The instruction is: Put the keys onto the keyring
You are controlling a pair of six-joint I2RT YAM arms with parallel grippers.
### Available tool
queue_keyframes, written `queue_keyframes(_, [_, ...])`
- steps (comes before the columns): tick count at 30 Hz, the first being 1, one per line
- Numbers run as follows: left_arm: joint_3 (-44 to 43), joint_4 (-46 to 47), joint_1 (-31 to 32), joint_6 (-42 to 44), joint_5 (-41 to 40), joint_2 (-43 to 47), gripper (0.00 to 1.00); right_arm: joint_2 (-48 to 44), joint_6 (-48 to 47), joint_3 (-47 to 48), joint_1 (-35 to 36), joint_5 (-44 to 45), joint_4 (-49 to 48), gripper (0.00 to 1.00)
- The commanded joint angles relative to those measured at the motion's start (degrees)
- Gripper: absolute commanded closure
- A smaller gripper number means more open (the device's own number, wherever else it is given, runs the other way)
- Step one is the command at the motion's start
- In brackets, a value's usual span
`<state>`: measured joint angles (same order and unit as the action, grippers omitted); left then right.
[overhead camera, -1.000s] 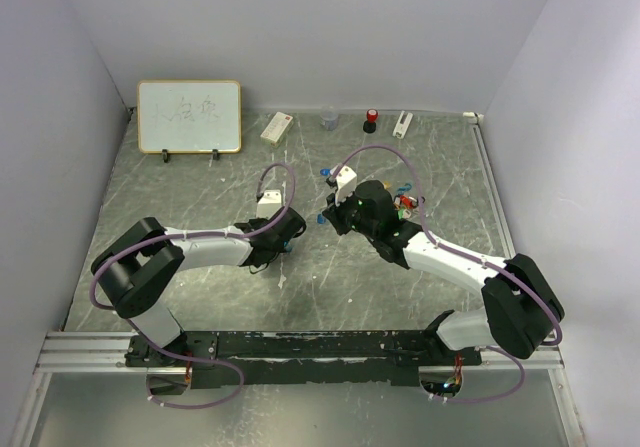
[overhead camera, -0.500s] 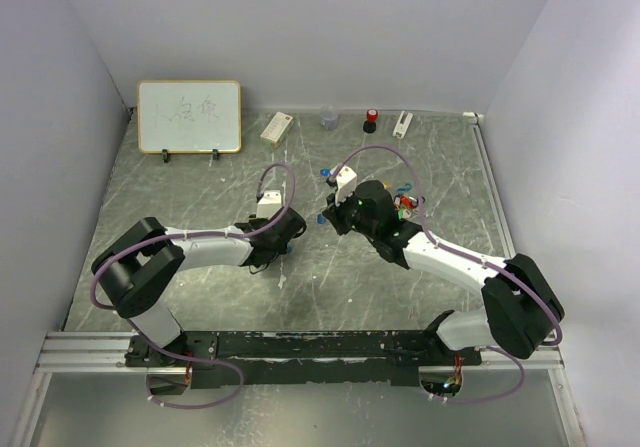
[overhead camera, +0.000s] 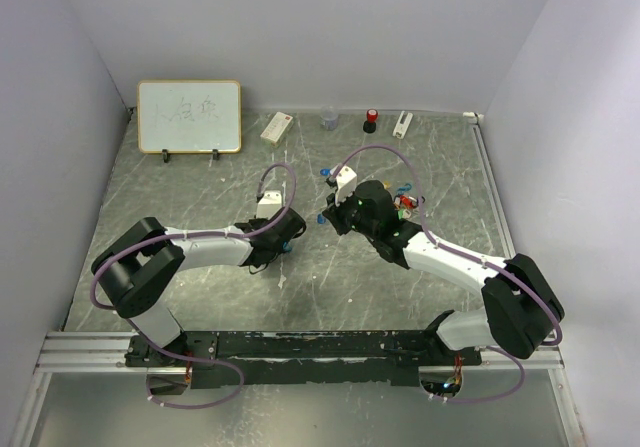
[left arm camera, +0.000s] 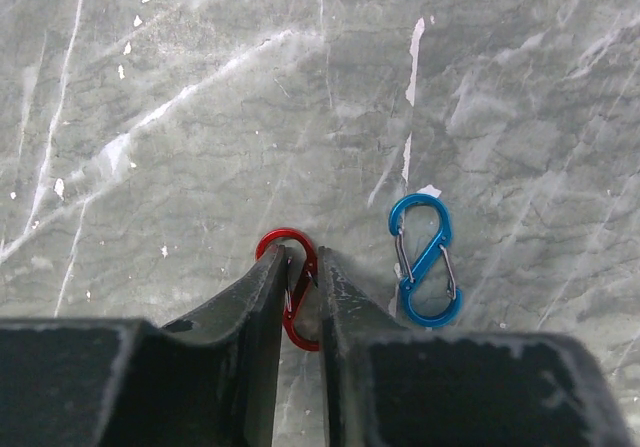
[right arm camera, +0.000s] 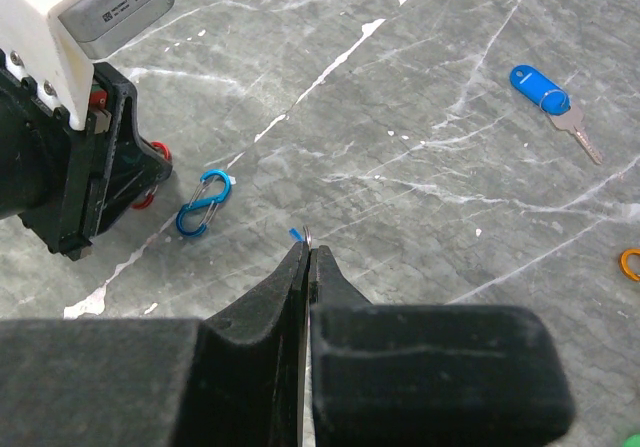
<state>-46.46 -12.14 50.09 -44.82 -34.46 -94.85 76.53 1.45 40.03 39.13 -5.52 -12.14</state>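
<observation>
Over the grey table [overhead camera: 200, 197] the right gripper [right arm camera: 308, 252] is shut tight, the left gripper [left arm camera: 303, 262] is slightly open over a red clip [left arm camera: 285, 232] beside a blue clip [left arm camera: 425, 257], and a blue-tagged key [right arm camera: 540, 87] is laid flat, well apart.

Grey marble-patterned tabletop with white veins [overhead camera: 200, 182] is spreading across the whole cell. Plain pale lavender walls [overhead camera: 300, 27] are closing it in on three sides. White wood-framed whiteboard [overhead camera: 189, 116] is leaning against the back wall, left. Silver aluminium rail [overhead camera: 90, 352] is running along the near edge. Soft even light is falling.
</observation>
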Motion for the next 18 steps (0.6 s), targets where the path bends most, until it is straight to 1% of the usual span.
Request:
queue_keyframes(1, [1.5,-5.8,0.3,-0.1,3.5,-1.5,0.70,-1.4,0.0,-0.6,0.5,0.6,-0.6,1.00])
queue_keyframes(5, [1.2,-6.0,0.3,-0.1,3.7,-2.0,0.64,-1.3,0.0,-0.4,0.5,0.7,-0.6,1.00])
queue_keyframes(10, [1.0,-6.3,0.4,-0.1,3.8,-2.6,0.62,-1.5,0.0,-0.5,0.4,0.8,-0.6,1.00])
queue_keyframes(11, [1.1,-6.1,0.3,-0.2,3.8,-2.5,0.64,-1.5,0.0,-0.5,0.5,0.8,-0.6,1.00])
queue_keyframes(13, [1.5,-5.9,0.3,-0.4,3.8,-2.3,0.90,-1.5,0.0,-0.5,0.5,0.8,-0.6,1.00])
queue_keyframes(14, [1.7,-5.8,0.3,-0.7,3.5,-2.0,0.93,-1.5,0.0,-0.5,0.4,0.8,-0.5,1.00])
queue_keyframes(18, [2.4,-5.6,0.4,-1.1,2.5,0.0,0.93,-1.7,0.0,-0.6,0.5,0.8,-0.6,1.00])
